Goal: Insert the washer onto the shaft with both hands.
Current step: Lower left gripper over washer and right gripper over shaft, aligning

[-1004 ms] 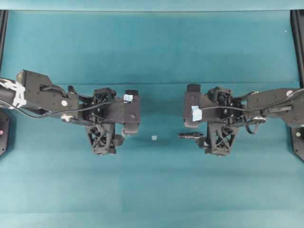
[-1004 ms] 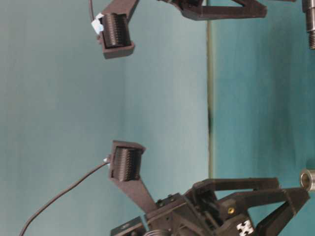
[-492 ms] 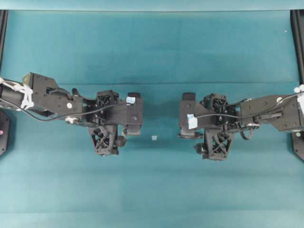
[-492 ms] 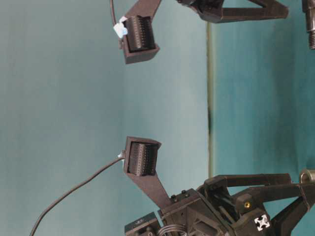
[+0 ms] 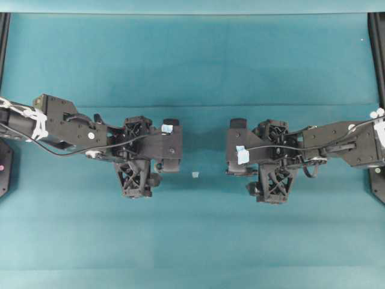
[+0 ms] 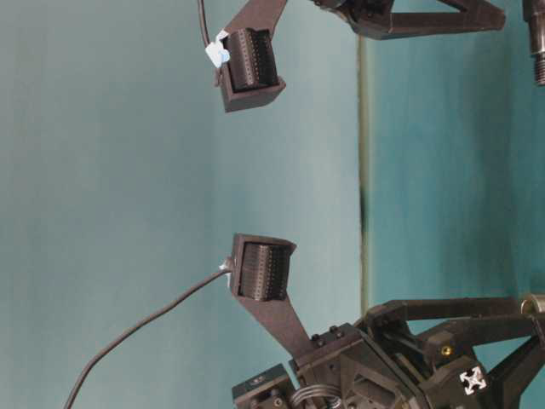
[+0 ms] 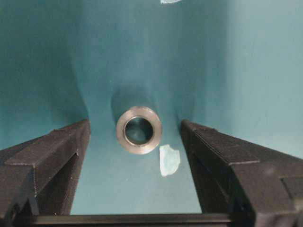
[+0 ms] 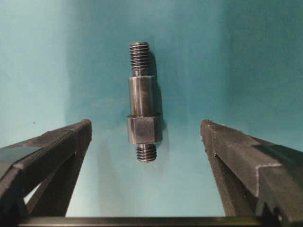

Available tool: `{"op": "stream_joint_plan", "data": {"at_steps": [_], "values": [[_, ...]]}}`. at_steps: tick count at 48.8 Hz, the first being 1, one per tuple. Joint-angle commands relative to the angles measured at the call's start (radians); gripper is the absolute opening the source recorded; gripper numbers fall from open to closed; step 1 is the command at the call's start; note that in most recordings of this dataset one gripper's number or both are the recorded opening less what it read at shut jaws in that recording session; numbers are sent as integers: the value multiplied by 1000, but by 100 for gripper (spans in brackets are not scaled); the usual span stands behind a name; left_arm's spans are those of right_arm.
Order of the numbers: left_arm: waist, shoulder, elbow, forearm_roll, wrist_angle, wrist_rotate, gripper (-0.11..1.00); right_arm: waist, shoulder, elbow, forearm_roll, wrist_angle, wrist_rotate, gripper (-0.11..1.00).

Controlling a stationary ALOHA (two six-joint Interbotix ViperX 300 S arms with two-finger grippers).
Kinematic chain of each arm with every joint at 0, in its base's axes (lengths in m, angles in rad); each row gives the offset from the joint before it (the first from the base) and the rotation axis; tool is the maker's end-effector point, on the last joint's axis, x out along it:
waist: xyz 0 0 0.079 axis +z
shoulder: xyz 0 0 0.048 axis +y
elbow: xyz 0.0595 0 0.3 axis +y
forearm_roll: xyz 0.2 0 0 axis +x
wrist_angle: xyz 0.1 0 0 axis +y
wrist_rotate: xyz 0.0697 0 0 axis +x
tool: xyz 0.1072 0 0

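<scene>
In the left wrist view the washer (image 7: pixel 138 130), a thick grey metal ring, lies flat on the teal mat with its hole facing up. My left gripper (image 7: pixel 135 124) is open, one jaw on each side of the washer and neither touching it. The shaft (image 8: pixel 143 113), a dark stepped pin threaded at both ends, lies on the mat in the right wrist view. It points away between the jaws of my open right gripper (image 8: pixel 146 124), clear of both. The table-level view shows the washer (image 6: pixel 534 304) and the shaft (image 6: pixel 536 38) at the right edge.
A pale scrap (image 7: pixel 169 160) lies right next to the washer. Another scrap (image 5: pixel 195 174) sits on the mat between the two grippers. The left arm (image 5: pixel 72 127) and the right arm (image 5: pixel 343 141) reach in from the sides. Black rails (image 5: pixel 378 54) border the mat.
Both grippers have come lower towards the mat and stayed open. The right one has moved left over the shaft, which showed beside it in the overhead view a second ago.
</scene>
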Motion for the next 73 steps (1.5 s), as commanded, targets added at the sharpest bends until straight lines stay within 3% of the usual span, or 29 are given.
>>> {"op": "stream_joint_plan", "data": {"at_steps": [1, 73], "values": [[0, -3, -3, 2, -14, -2, 81, 3, -6, -5, -2, -5, 2, 80], [0, -5, 6, 2, -14, -6, 81, -17, 44, 2, -5, -29, -8, 79]]}}
